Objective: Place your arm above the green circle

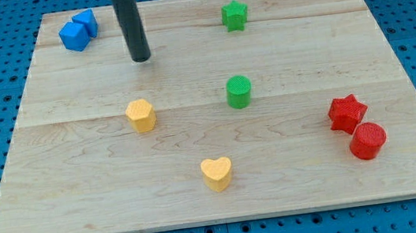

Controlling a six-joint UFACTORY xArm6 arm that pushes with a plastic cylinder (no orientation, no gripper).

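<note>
blue blocks (78,30): two, touching, left of the claw's tip
green star block (234,15): right of it
yellow hexagon block (141,115): just below it
yellow heart block (216,173): lower, rightward
red star block (347,113), red cylinder block (368,140): touching, far right
pale wooden surface (81,180): carries all

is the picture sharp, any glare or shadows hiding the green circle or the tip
Camera view: sharp and evenly lit, with no glare on the board. The green circle shows clearly, casting only a faint shadow. My tip is crisp, toward the view's upper left of the circle, well apart from it.
</note>
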